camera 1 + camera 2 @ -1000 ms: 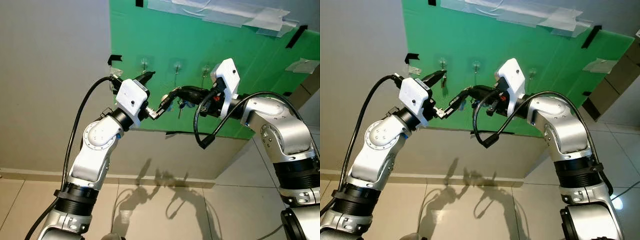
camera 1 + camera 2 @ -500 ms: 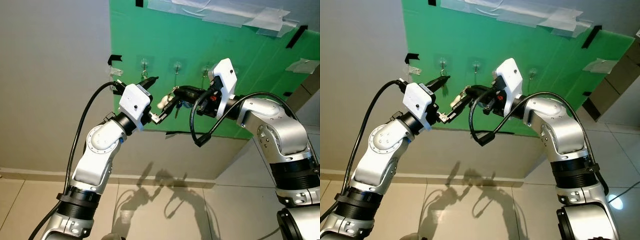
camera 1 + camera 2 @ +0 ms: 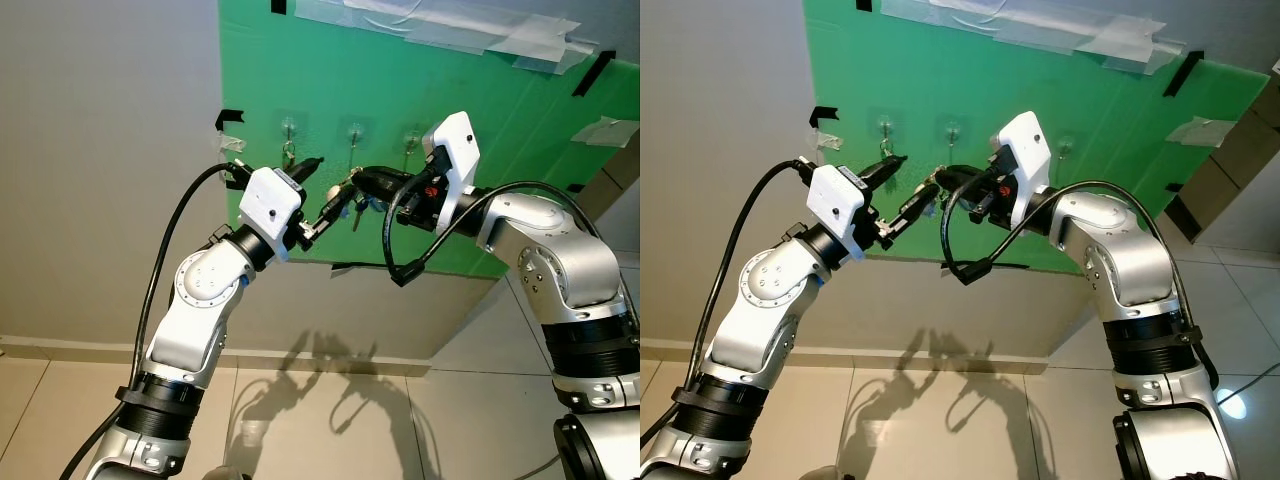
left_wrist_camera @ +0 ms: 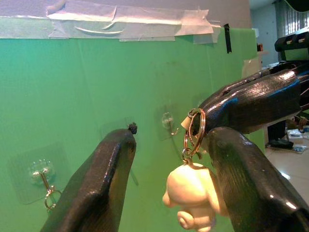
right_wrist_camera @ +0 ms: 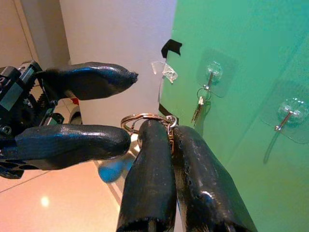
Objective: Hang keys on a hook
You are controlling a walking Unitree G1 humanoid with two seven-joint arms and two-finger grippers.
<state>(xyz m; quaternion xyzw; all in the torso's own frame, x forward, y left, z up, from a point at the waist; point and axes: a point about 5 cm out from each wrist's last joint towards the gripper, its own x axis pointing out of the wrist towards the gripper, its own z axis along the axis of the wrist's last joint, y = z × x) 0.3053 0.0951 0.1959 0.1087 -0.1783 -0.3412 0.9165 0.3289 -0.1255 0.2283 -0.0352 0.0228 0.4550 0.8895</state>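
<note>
Both silver arms are raised and bent in toward each other. The right gripper point(image 5: 166, 140) is pinched tight on a silver key ring with a cream figurine charm point(image 4: 193, 145). The left gripper point(image 4: 166, 169) sits spread wide around the charm, probably not touching. Behind, clear adhesive hooks point(image 3: 353, 133) line the green board point(image 3: 330, 70).
</note>
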